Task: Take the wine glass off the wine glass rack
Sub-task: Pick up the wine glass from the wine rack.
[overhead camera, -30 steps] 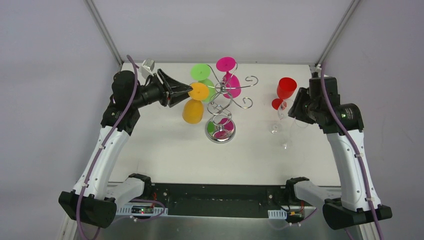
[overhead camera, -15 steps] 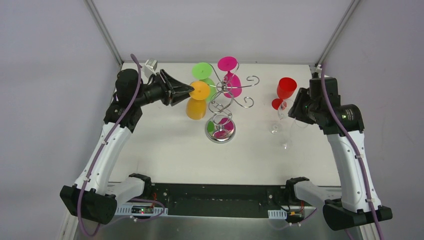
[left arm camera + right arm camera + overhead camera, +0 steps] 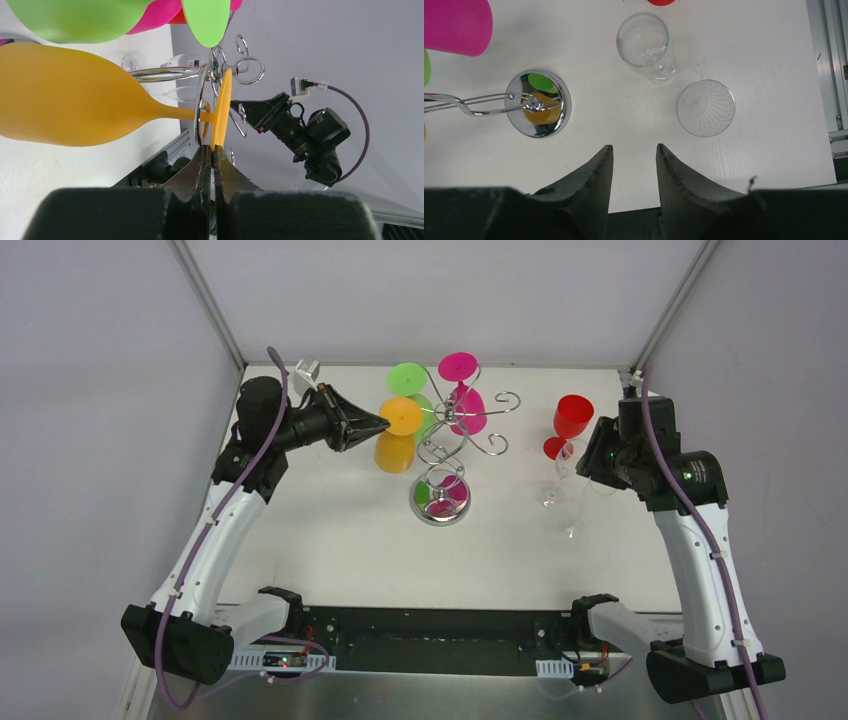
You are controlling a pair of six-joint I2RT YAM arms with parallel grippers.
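The chrome wine glass rack [image 3: 452,436] stands mid-table on its round mirrored base [image 3: 441,503]. An orange wine glass [image 3: 393,451] hangs upside down on its left arm, the stem lying in the wire slot [image 3: 202,107]. My left gripper [image 3: 384,425] is shut on the rim of the orange glass's foot [image 3: 221,107], edge-on in the left wrist view. A green glass [image 3: 407,379] and a pink glass [image 3: 466,410] hang on other arms. My right gripper [image 3: 634,148] is open and empty, pointing down at the table right of the rack.
A red glass [image 3: 571,418] stands at the back right. Two clear glasses [image 3: 646,44] [image 3: 705,107] stand below my right gripper. The rack base [image 3: 537,103] shows at the left of the right wrist view. Frame posts stand at the far corners.
My left gripper has just closed on the orange glass's foot, with the glass still hanging on the rack. The right arm has barely moved.
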